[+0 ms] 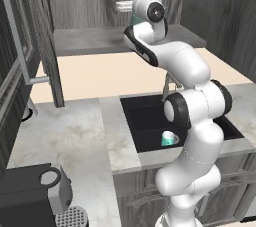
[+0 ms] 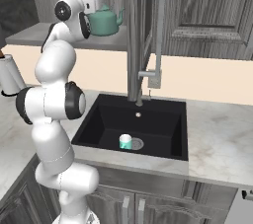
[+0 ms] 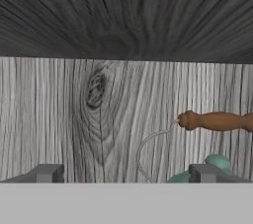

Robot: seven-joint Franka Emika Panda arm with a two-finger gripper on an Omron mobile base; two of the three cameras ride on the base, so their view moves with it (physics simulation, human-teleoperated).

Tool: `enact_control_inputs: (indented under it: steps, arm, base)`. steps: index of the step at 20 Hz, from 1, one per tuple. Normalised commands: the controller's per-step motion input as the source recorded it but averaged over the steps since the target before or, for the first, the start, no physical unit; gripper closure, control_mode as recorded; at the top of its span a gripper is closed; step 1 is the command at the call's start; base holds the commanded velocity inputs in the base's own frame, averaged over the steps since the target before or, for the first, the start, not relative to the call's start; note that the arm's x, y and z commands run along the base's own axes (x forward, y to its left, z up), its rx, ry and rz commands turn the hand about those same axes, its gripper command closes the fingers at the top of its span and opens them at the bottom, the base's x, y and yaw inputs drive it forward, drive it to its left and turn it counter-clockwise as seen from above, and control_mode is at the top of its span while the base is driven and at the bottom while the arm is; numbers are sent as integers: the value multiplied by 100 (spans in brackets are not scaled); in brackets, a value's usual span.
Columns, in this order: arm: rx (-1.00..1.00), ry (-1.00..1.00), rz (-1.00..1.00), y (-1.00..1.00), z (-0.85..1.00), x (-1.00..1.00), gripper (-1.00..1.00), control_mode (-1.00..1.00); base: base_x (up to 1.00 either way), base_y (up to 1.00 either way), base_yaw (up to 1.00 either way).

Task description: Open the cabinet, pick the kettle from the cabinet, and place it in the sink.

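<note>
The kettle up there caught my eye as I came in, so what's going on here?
The robot arm has reached into the open cabinet, whose door is swung wide. Its gripper is open and hovers right at the green kettle on the cabinet shelf; the hand view shows the kettle's brown wooden handle just ahead of the fingertips. Nothing is gripped yet. Below, the black sink holds a small teal and white cup near the drain.

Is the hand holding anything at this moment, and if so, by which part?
Nothing is held. The hand is open inside the cabinet, its fingers spread wide, with the green kettle and its brown handle just ahead and to one side.
</note>
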Motion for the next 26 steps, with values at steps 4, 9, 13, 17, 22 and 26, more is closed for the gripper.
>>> enact_control_inputs:
  steps: [4,9,13,17,22,26]
  arm:
    - [0,5,0,1,9,3,-100,-100]
    - [1,8,0,0,8,10,-100,-100]
    - [1,7,0,1,1,11,-100,-100]
    - [2,7,0,0,0,11,-100,-100]
    - [3,5,0,-3,0,10,-100,-100]
    - [2,4,0,-1,2,12,-100,-100]
  base:
    - [0,0,0]
    - [0,0,0]
    - [0,0,0]
    - [0,0,0]
    - [0,0,0]
    - [0,0,0]
